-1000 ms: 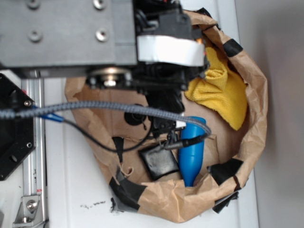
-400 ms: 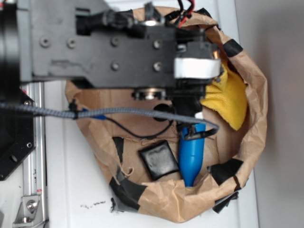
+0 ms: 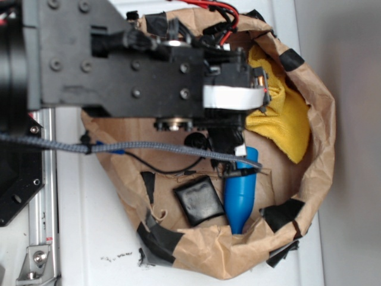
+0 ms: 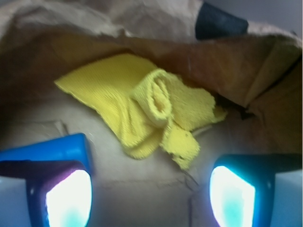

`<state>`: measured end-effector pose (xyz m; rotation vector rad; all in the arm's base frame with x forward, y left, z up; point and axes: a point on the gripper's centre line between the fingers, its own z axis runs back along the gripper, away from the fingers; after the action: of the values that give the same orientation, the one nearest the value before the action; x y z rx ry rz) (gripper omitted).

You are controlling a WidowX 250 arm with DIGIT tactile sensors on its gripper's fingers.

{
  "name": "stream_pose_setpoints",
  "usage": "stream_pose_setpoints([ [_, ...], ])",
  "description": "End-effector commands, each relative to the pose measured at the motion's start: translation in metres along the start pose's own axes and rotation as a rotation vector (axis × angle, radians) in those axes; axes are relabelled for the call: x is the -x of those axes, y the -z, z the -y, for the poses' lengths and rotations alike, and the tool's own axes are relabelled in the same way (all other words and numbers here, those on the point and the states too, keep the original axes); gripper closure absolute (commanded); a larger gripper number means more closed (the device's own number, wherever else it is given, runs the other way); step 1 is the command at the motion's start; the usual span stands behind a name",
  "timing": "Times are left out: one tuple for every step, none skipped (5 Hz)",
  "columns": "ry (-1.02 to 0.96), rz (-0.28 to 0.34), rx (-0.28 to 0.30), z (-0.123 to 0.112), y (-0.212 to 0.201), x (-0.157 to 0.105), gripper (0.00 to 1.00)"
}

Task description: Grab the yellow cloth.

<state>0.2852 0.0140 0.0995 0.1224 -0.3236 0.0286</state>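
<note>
Gripper [image 4: 150, 189] spread wide, both pads apart and empty, hovering short of the yellow cloth [image 4: 147, 106]. Cloth crumpled on the floor of the brown paper bag [image 3: 318, 149], against its wall. Blue bottle [image 3: 240, 193] and black pouch [image 3: 198, 199] nearby.

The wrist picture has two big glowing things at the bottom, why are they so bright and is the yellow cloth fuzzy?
In the wrist view, the end effector fingers sit so near the lens that they glare white-blue; the yellow cloth is a bit soft but readable. In the exterior view, the arm blocks much of the cloth.
</note>
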Motion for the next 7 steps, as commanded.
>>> stream_pose_setpoints([
  [-0.004, 0.019, -0.035, -0.010, -0.013, -0.015, 0.00],
  [0.028, -0.026, -0.032, -0.013, -0.011, -0.027, 0.00],
  [0.088, -0.075, -0.035, -0.009, -0.014, -0.045, 0.00],
  [0.088, -0.075, -0.035, -0.009, -0.014, -0.045, 0.00],
  [0.088, -0.075, -0.035, -0.009, -0.014, -0.045, 0.00],
  [0.069, -0.081, 0.046, -0.004, 0.006, -0.035, 0.00],
  [0.097, -0.139, 0.061, 0.014, 0.045, -0.022, 0.00],
])
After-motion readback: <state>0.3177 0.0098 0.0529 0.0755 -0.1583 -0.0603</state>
